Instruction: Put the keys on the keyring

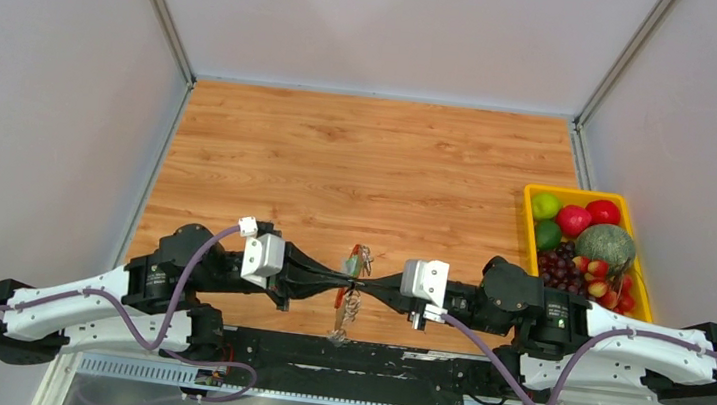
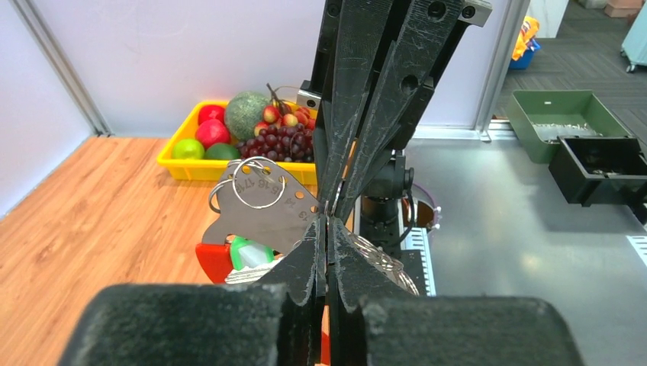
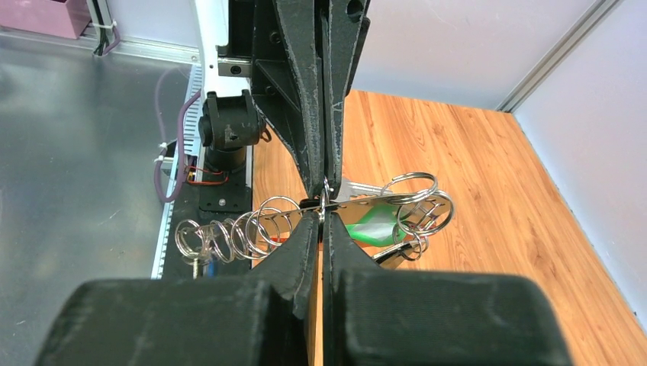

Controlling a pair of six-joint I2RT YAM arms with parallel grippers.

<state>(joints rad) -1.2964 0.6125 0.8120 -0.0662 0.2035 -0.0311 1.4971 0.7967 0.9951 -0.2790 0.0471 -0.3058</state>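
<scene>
Top external view: my right gripper [image 1: 363, 285] is clamped on the keyring [image 1: 351, 309] above the near table [image 1: 359, 162] edge. My left gripper [image 1: 345, 284] is closed; whether it holds anything is unclear.

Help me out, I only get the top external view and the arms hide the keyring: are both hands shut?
Observer: Yes. The left wrist view shows the left hand and right hand shut, tip to tip, the keyring hanging where they meet.
Operator: What hangs on each side?
Observer: In the right wrist view, the silver coiled chain on one side, split rings and a green tag on the other.
Operator: Any keys on?
Observer: Cannot tell; a flat grey stamped metal piece carries split rings.
</scene>
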